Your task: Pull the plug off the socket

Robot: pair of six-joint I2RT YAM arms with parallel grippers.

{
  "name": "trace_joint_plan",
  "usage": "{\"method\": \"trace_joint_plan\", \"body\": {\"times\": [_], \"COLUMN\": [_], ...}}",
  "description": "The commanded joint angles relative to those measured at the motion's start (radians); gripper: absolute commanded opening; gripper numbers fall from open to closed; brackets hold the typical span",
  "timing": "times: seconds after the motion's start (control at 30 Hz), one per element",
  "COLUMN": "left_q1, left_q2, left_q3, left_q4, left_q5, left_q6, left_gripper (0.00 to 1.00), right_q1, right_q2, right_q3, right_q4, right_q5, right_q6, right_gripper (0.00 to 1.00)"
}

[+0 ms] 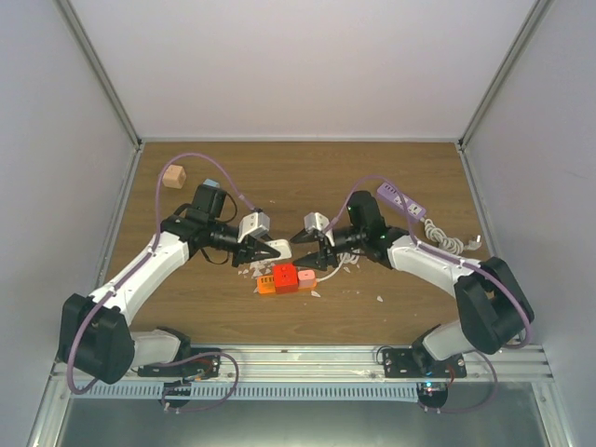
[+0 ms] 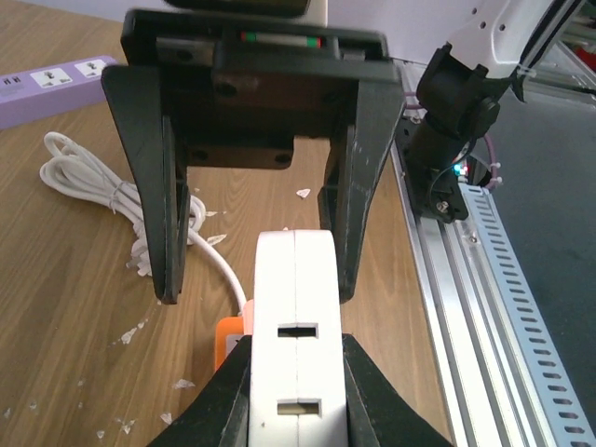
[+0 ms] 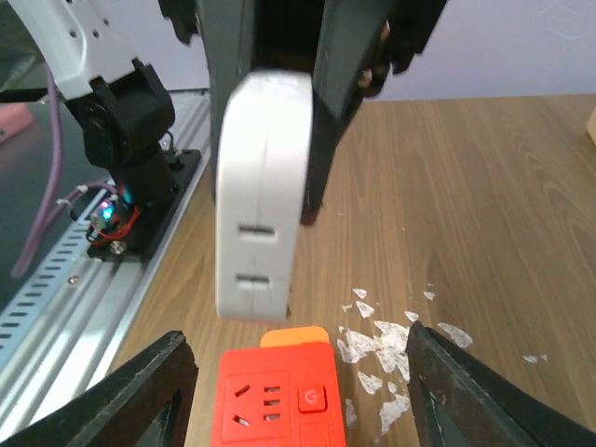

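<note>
The white plug is gripped between my left gripper's black fingers. In the left wrist view the plug fills the gap between the fingers. The orange socket strip with its red middle lies flat on the table just in front of the plug. In the right wrist view the plug hangs just above and beyond the strip's orange end, apart from the red socket face. My right gripper is open, its fingers wide and facing the plug's free end, touching nothing.
A purple power strip and its coiled white cable lie at the back right. A tan cube sits at the back left. White flakes litter the wood near the strip. A metal rail runs along the near edge.
</note>
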Motion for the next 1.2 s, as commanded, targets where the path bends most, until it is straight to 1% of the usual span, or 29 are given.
{"method": "trace_joint_plan", "body": {"times": [0.0,0.1,0.3,0.53,0.63,0.73,1.0,1.07,1.17], "left_q1": [0.009,0.008,0.008,0.009,0.009,0.008,0.018,0.026,0.046], "left_q2": [0.016,0.026,0.035,0.032,0.040,0.043,0.048,0.052,0.064], "left_q3": [0.024,0.026,0.021,0.012,0.014,0.011,0.012,0.018,0.033], "left_q4": [0.039,0.042,0.051,0.082,0.085,0.088,0.088,0.082,0.057], "left_q5": [0.040,0.043,0.050,0.048,0.050,0.048,0.039,0.034,0.046], "left_q6": [-0.020,-0.025,-0.036,-0.061,-0.062,-0.064,-0.104,-0.115,-0.109], "left_gripper": [0.00,0.00,0.00,0.01,0.01,0.01,0.13,0.18,0.23], "right_q1": [-0.004,-0.003,0.003,0.011,0.011,0.011,0.006,0.002,-0.005], "right_q2": [-0.015,-0.011,0.007,0.041,0.054,0.069,0.074,0.073,0.074], "right_q3": [0.061,0.076,0.093,0.104,0.112,0.126,0.121,0.118,0.115], "right_q4": [-0.083,-0.082,-0.050,-0.043,-0.037,-0.052,-0.043,-0.034,-0.034], "right_q5": [-0.068,-0.073,-0.066,-0.087,-0.088,-0.098,-0.118,-0.123,-0.131], "right_q6": [0.048,0.083,0.136,0.175,0.190,0.196,0.216,0.225,0.228], "right_gripper": [0.61,0.59,0.49,0.41,0.35,0.25,0.07,0.04,0.01]}}
